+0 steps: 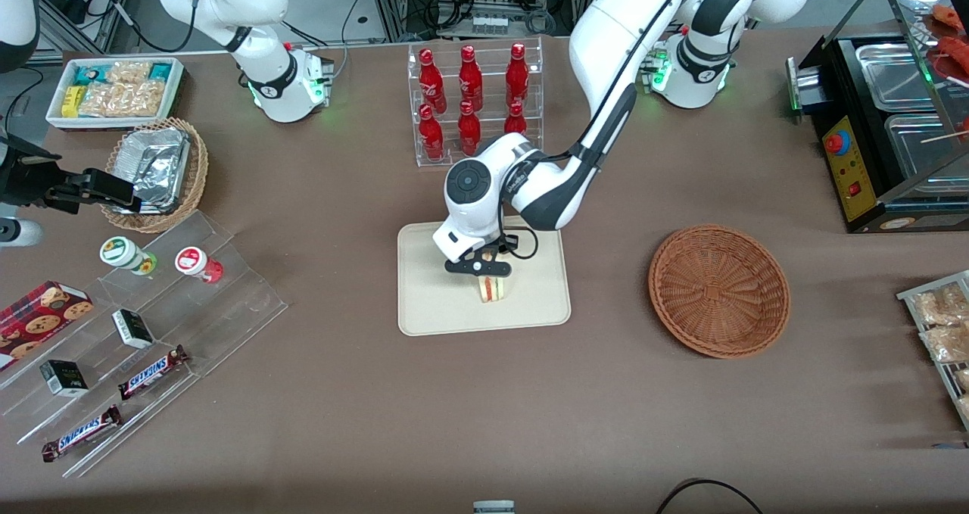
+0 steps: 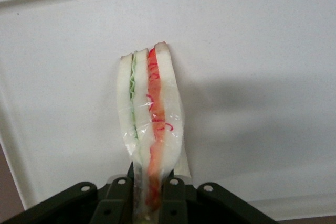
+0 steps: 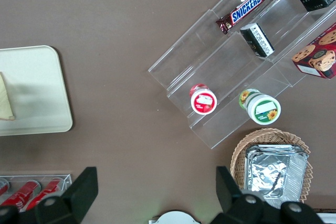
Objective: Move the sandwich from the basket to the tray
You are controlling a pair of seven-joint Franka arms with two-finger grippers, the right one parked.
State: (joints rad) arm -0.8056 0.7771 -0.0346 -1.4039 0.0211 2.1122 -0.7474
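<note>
The sandwich (image 1: pixel 493 289) is a pale bread wedge with red and green filling, in clear wrap. It stands over the middle of the cream tray (image 1: pixel 424 309). My left gripper (image 1: pixel 485 269) is right above it and shut on its upper edge. In the left wrist view the black fingers (image 2: pixel 113 203) pinch the wrapped sandwich (image 2: pixel 152 114) from both sides, with the tray (image 2: pixel 262 51) floor under it. The reddish-brown wicker basket (image 1: pixel 718 290) lies beside the tray, toward the working arm's end of the table, with nothing in it. The right wrist view shows a corner of the tray (image 3: pixel 37 93) and a bit of the sandwich (image 3: pixel 5 103).
A clear rack of red bottles (image 1: pixel 473 98) stands farther from the front camera than the tray. A clear stepped display (image 1: pixel 136 332) with candy bars and cups lies toward the parked arm's end. A black food warmer (image 1: pixel 886 120) and a snack rack (image 1: pixel 942 325) stand toward the working arm's end.
</note>
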